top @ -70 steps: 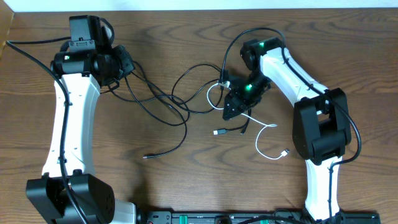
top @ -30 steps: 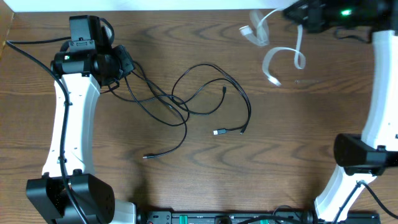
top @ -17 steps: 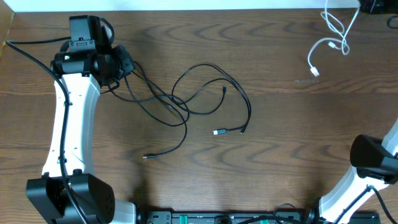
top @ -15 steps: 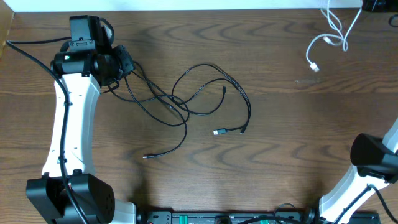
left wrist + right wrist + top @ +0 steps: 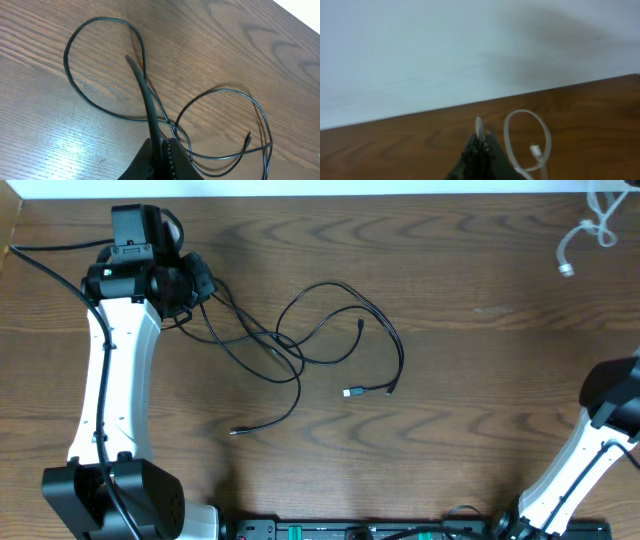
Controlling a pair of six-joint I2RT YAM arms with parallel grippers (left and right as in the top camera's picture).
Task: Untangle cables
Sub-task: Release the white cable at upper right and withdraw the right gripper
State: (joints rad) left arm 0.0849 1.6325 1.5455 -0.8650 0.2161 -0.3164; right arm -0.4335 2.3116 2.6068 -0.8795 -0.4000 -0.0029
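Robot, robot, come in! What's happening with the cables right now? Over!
Left tool shut on a black cable. Right tool shut on the white cable, far right, apart from the rest. Black cables crossed mid-table. Nothing seen blocking them.

Bright even light, soft glare on table [image 5: 65, 145], blurry right-wrist view.

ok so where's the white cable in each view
overhead: white cable in the top right corner, by the table's far edge.
left wrist: not in it; only the black cable held in the left gripper.
right wrist: lower centre, a loop hanging from the right gripper.
shared landmark: the table's far edge against the pale wall, seen in overhead and right wrist.
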